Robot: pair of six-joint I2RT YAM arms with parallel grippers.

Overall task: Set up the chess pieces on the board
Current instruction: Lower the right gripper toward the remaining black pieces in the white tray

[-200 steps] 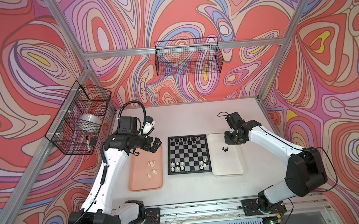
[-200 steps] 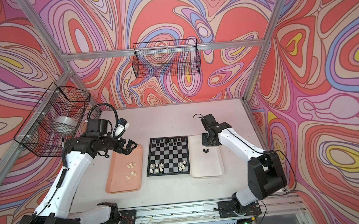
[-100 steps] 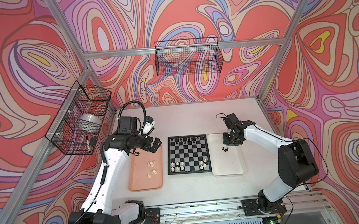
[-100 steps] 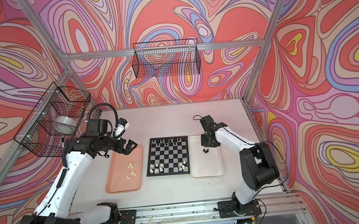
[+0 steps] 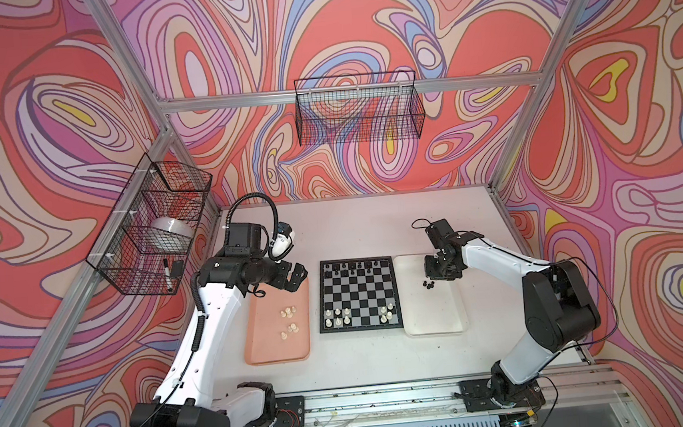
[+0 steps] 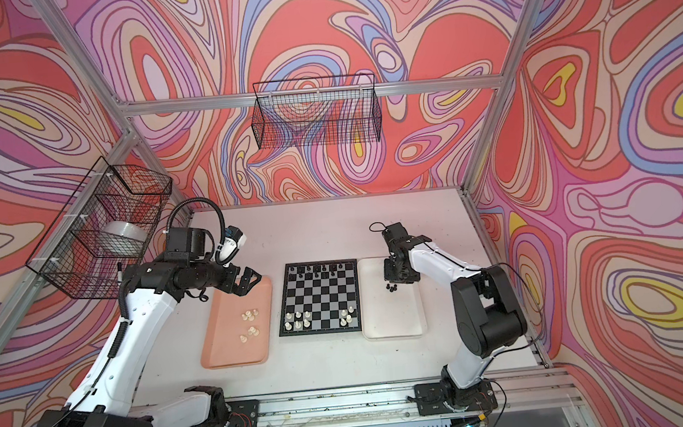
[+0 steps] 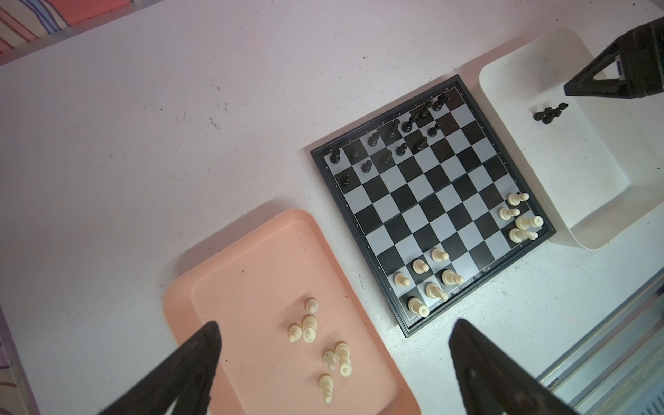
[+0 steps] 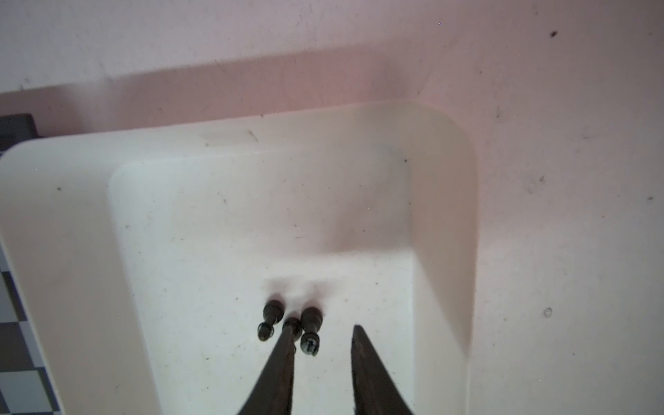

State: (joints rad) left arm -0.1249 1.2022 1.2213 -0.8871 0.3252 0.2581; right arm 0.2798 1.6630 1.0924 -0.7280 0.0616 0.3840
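**Top views** — the board (image 5: 358, 300) sits mid-bench (image 5: 353, 230), between a pink tray (image 5: 259, 350) on its left and a white tray (image 5: 440, 319) on its right, each just beside it. Black chess pieces (image 5: 351, 268) crowd the board's two far rows. Cream chess pieces (image 5: 338, 317) stand in two clumps at its near corners, six in one and four in the other. More cream ones lie loose in the pink tray, and three black ones sit in a tight cluster in the white tray. The left claw (image 5: 296, 280) hangs over the far end of the pink tray. The right claw (image 5: 436, 277) points down into the white tray, close to the black cluster.

**Left wrist** — the left claw's two fingers (image 7: 194, 366) stand at the picture's edges, spread wide, with nothing between them. Below them is the pink tray with its loose cream pieces. The board lies beyond it, and the white tray beyond that.

**Right wrist** — the right claw's fingers (image 8: 366, 363) are only narrowly apart, low over the white tray's floor. The three black pieces stand upright. One fingertip overlaps the middle piece, and another piece stands in the gap, with clear space to the other finger. Nothing is clamped. A corner of the board shows at the picture's edge.
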